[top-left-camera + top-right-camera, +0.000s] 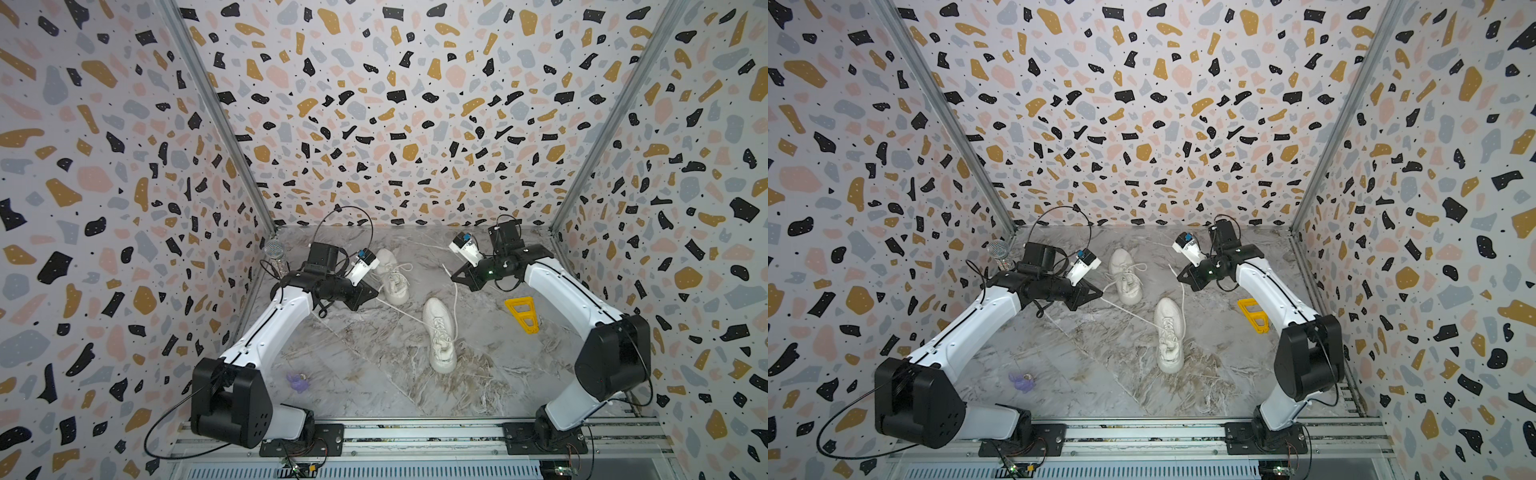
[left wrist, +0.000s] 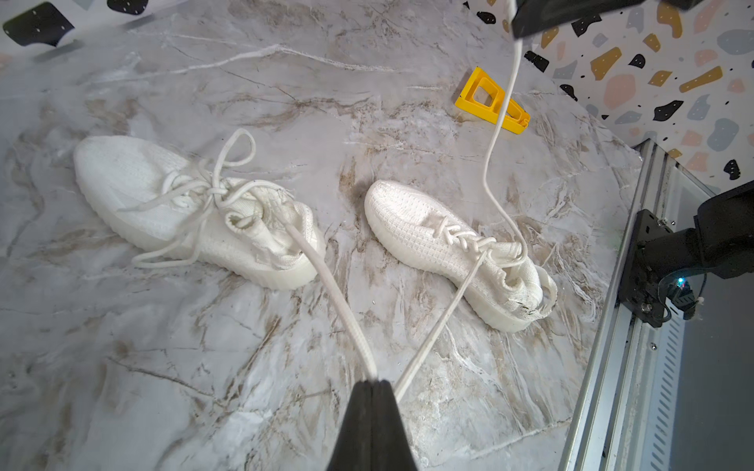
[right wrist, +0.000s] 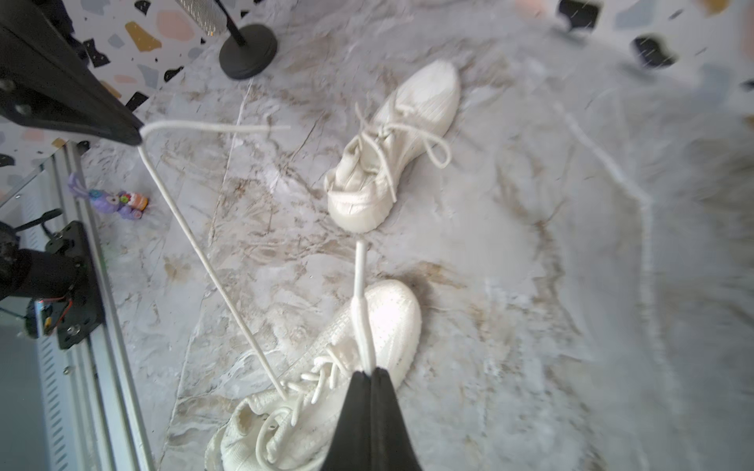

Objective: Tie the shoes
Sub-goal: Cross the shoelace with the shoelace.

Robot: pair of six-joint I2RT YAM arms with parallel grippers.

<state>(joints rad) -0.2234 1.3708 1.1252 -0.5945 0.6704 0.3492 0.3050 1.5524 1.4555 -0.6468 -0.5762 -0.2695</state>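
Two robot arms hold one sneaker's laces out to either side, each set of jaws clamped fully shut on a lace.

The left jaws pinch one white lace point(image 2: 440, 326), with a short tail poking past the tips. The right jaws pinch the other lace point(image 3: 359, 293). Both strands run down, lifted off the surface point(image 1: 353, 386), to the top of the lacing on the near shoe point(image 1: 440, 336). That shoe, an off-white knit low-top with a chunky pale sole, lies mid-surface between the arms, toe toward the back wall, untied. Its twin, the far shoe point(image 1: 392, 278), sits just beyond and to the left, toe also rearward, its laces already in a loose bow with ends trailing. A yellow plastic piece point(image 1: 523, 313) lies to the right.
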